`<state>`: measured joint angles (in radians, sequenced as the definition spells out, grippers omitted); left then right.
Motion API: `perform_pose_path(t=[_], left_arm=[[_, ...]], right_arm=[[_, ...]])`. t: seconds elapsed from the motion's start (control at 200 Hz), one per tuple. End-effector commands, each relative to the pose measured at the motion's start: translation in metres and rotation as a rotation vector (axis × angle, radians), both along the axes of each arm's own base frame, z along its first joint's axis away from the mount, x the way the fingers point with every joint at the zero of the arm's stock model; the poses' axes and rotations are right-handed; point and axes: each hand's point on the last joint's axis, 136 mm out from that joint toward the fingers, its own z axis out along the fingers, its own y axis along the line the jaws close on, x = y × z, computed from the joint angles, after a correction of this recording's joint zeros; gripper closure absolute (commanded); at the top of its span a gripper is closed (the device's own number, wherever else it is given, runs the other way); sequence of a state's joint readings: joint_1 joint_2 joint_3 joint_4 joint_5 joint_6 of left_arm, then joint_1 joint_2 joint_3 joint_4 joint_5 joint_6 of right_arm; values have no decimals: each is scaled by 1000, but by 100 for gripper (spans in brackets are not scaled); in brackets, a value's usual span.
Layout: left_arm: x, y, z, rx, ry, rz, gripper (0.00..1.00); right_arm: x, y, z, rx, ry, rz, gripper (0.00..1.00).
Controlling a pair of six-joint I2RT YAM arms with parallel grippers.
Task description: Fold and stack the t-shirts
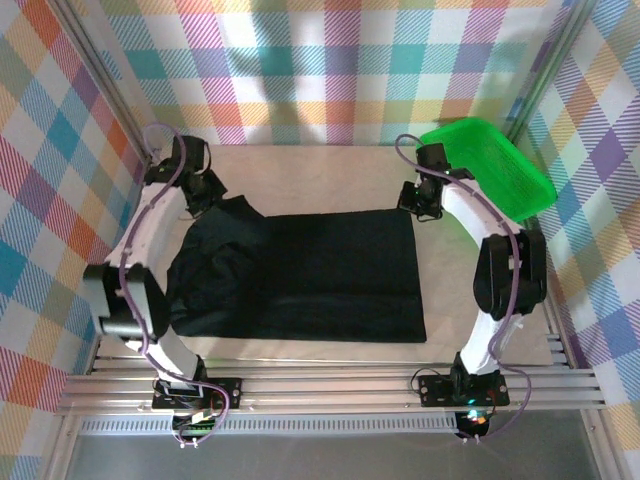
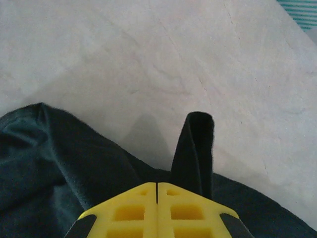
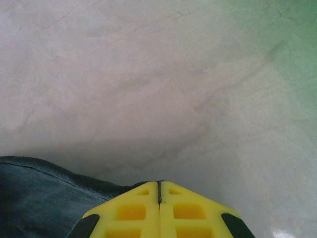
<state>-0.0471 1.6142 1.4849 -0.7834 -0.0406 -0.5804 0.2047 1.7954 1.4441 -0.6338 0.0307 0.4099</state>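
The top view looks steeply down from high behind the near edge of the table (image 1: 330, 165), covering its whole surface; the 2 wrist views sit low and close, each facing forward past its own yellow fingers (image 2: 129, 213) (image 3: 131, 210) across the tabletop; all 3 share the far edge of the t-shirt (image 1: 340, 275).

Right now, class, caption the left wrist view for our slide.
Closed left claw at the black t-shirt edge, a cloth fold standing up by its tip, pale table beyond.
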Motion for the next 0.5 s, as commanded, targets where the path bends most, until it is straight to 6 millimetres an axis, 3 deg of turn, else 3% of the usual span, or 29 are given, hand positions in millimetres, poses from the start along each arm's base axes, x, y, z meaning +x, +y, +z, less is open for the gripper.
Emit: perform_pose_path(t=[0.0, 0.11, 0.28, 0.495], left_arm=[[-35, 10, -5, -19, 17, 40, 100], [-76, 22, -6, 30, 28, 76, 100], [-135, 40, -28, 110, 79, 128, 100], [-184, 49, -59, 137, 145, 197, 100]], right_arm=[[-26, -1, 6, 24, 10, -20, 100], [-62, -9, -4, 21, 52, -70, 100], [-114, -15, -30, 39, 134, -98, 100], [-148, -19, -53, 41, 227, -108, 100]])
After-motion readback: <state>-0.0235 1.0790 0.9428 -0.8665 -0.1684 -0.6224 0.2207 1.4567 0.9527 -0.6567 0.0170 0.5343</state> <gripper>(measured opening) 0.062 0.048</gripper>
